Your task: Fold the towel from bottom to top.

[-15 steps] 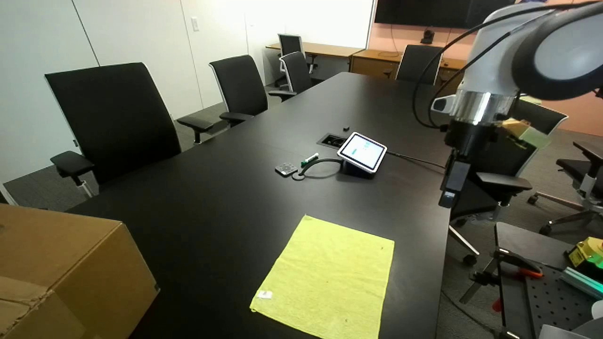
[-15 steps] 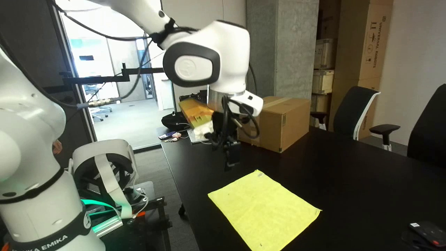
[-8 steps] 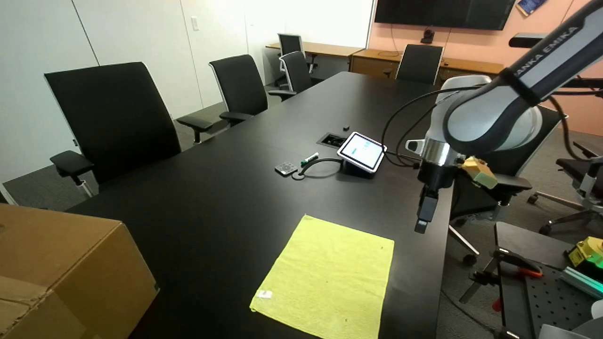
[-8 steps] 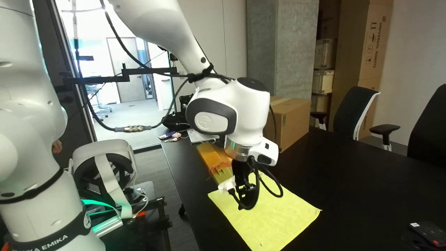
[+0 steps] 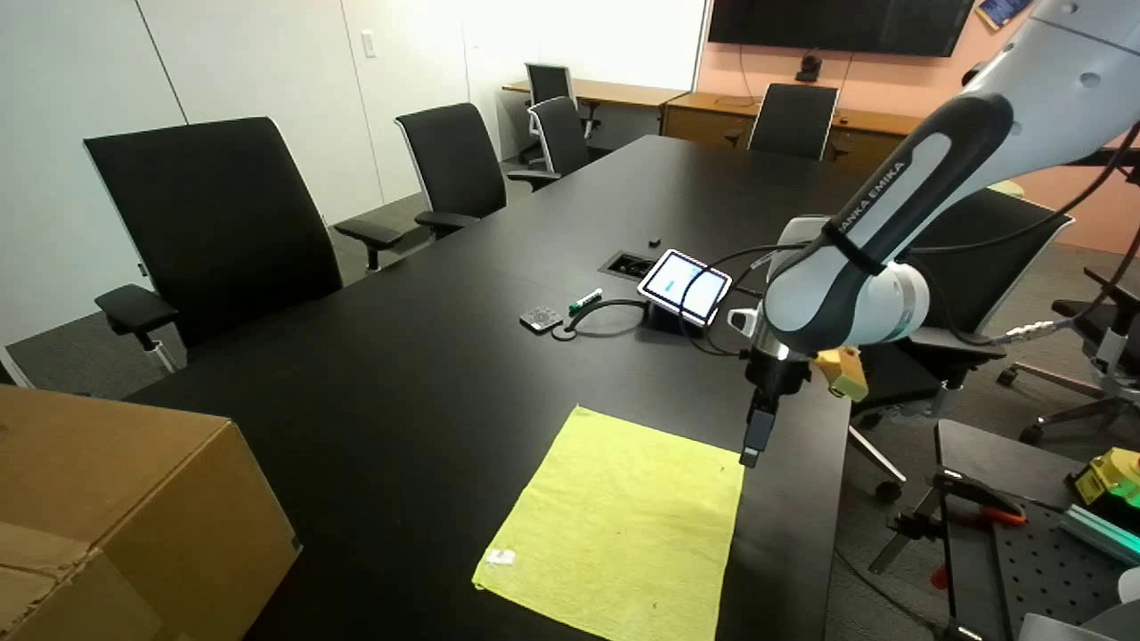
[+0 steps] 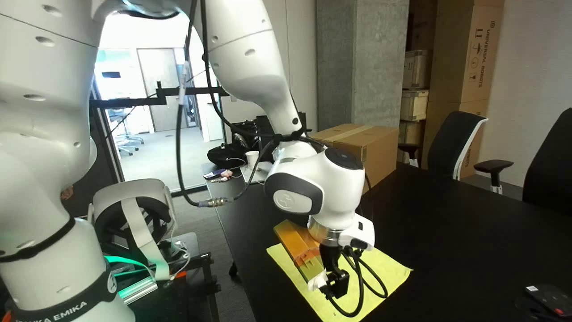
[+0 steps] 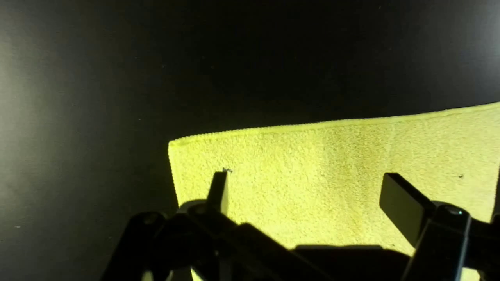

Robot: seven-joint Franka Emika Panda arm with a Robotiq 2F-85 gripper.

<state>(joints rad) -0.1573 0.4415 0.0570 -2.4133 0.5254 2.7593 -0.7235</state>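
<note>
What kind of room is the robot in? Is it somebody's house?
It looks more like an office meeting room, probably. There's a long black table, rolling-type office chairs along its sides, and a big dark screen on the wall at the far end.

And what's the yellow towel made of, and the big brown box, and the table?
The towel looks like cloth, maybe cotton or microfiber: its fuzzy surface and stitched edge show. The box seems matte cardboard: plain brown, taped along the top. The table looks smooth and black with a soft sheen; perhaps laminate or painted wood, I can't tell.
</note>
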